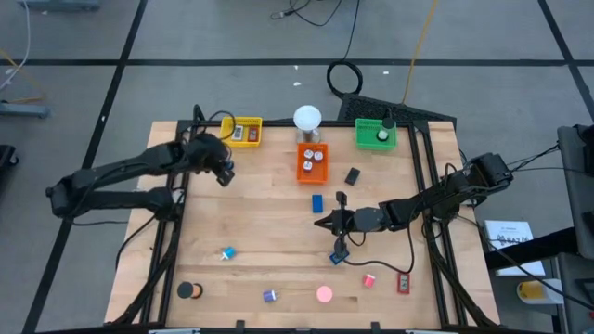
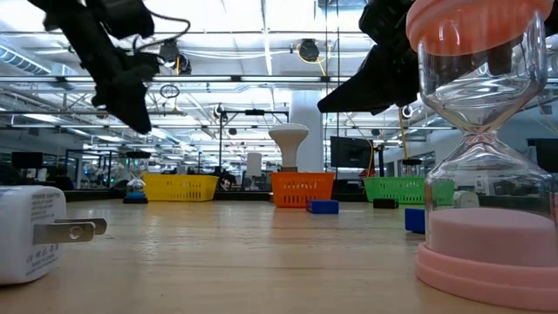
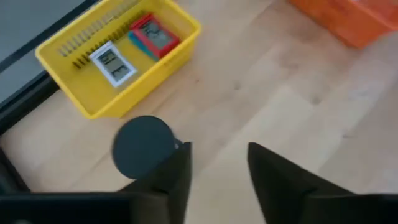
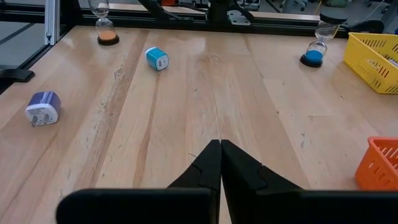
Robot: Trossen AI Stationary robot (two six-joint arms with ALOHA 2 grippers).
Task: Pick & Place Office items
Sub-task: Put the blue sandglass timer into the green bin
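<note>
My left gripper hangs open above the table's far left part, near the yellow tray. A black-capped hourglass stands just under it, outside the fingers and beside one of them. My right gripper is shut on nothing, well above the table's middle. Loose items lie around: a blue block, a black piece, a teal plug block, a purple plug block, a pink hourglass and red pieces.
The orange tray holds white round things and the green tray a whitish one. The yellow tray holds small display pieces. The white globe lamp stands at the far edge. A black hourglass stands near the front left.
</note>
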